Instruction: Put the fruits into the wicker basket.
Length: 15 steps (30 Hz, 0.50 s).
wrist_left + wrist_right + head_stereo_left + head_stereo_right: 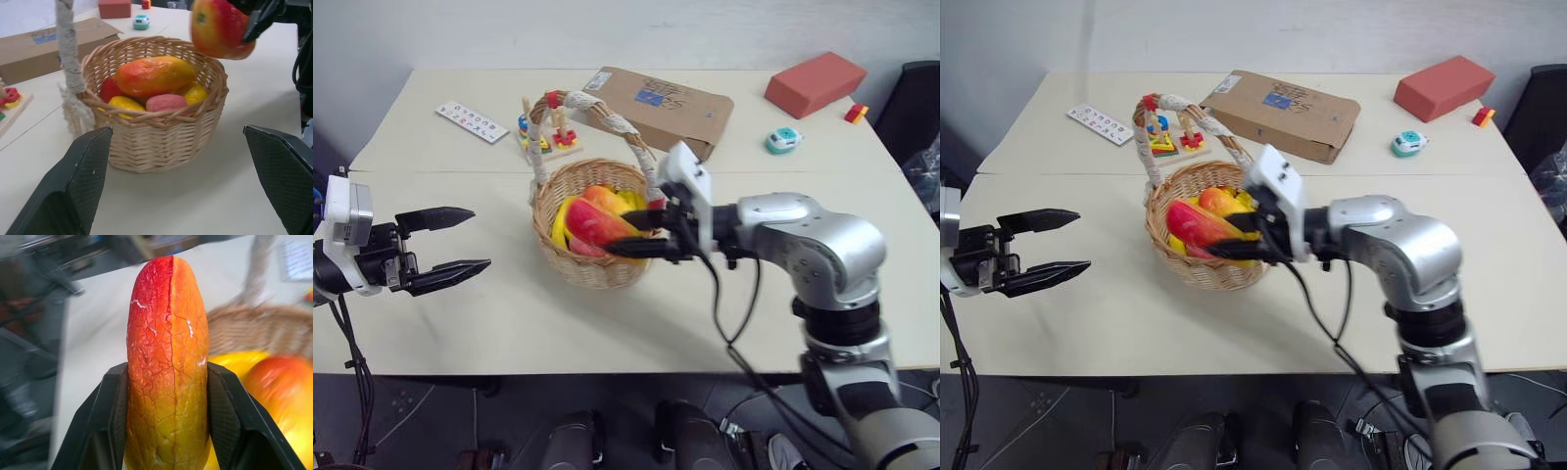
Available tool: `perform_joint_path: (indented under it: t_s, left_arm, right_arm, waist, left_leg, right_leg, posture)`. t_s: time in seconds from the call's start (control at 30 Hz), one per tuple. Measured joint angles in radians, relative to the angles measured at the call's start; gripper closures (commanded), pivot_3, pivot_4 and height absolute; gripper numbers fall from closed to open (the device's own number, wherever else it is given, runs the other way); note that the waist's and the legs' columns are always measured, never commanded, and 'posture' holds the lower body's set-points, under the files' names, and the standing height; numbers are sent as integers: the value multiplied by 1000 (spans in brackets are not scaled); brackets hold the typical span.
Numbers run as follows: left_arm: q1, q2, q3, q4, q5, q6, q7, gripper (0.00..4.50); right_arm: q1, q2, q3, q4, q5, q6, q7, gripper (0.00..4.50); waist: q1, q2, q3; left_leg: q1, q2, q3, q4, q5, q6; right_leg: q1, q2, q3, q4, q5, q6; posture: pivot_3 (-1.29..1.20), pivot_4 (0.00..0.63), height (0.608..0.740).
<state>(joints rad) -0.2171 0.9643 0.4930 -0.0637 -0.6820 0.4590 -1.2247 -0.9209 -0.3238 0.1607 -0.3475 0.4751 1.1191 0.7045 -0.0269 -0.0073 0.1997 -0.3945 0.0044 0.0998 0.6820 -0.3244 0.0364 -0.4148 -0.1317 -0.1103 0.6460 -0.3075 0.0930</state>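
The wicker basket (592,259) stands at the table's middle, its cloth-wrapped handle (607,116) arching above. One mango (154,76) lies inside it with a pink peach (166,103) and yellow pieces. My right gripper (619,235) is shut on the second mango (168,382), red shading to yellow. It holds this fruit just above the basket's rim, over the opening on the side nearer my right arm. My left gripper (478,238) stands open to the left of the basket, a hand's width away, nothing between its fingers (73,186).
Behind the basket lie a flat cardboard box (656,103) and a wooden stacking toy (548,137). A white card strip (472,121) sits at the back left. A red block (815,83) and a small teal toy (783,140) sit at the back right.
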Motion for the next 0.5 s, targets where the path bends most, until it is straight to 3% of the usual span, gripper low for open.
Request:
perform_joint_path:
  t_s: [0.07,0.13,0.17,0.33,0.5]
  left_arm:
    - [3,-1,3,-4,-2,7,9,0]
    - [15,-2,8,-7,-4,12,14,0]
    - [16,-2,10,-11,-5,15,21,0]
    - [26,-2,31,-40,-22,24,34,0]
    - [27,-3,38,-47,-26,28,48,0]
  right_arm:
    - [-7,8,48,14,-58,-35,-58,2721]
    - [-7,21,103,52,-106,-73,-94,1933]
    - [-6,23,120,63,-117,-92,-97,1841]
    - [84,13,115,64,-99,-261,4,139]
    - [214,-14,59,15,-23,-445,149,32]
  waist:
    - [-4,-1,-1]
    - [-7,-2,-1]
    - [-7,-2,-1]
    - [-6,-2,-1]
    - [-4,-2,-1]
  left_leg:
    - [0,-3,1,0,-1,3]
    - [0,-5,2,0,-1,6]
    - [0,-5,2,0,-1,6]
    - [1,-2,2,0,-1,5]
    - [3,-2,2,0,0,6]
  right_leg:
    - [1,0,0,0,0,1]
    - [1,0,1,-2,1,2]
    - [1,0,1,-2,1,2]
    - [3,0,1,-3,1,3]
    - [4,0,1,-3,1,3]
  posture:
    - [0,150,740]
    - [0,150,740]
    - [0,150,740]
    - [0,150,740]
    - [0,150,740]
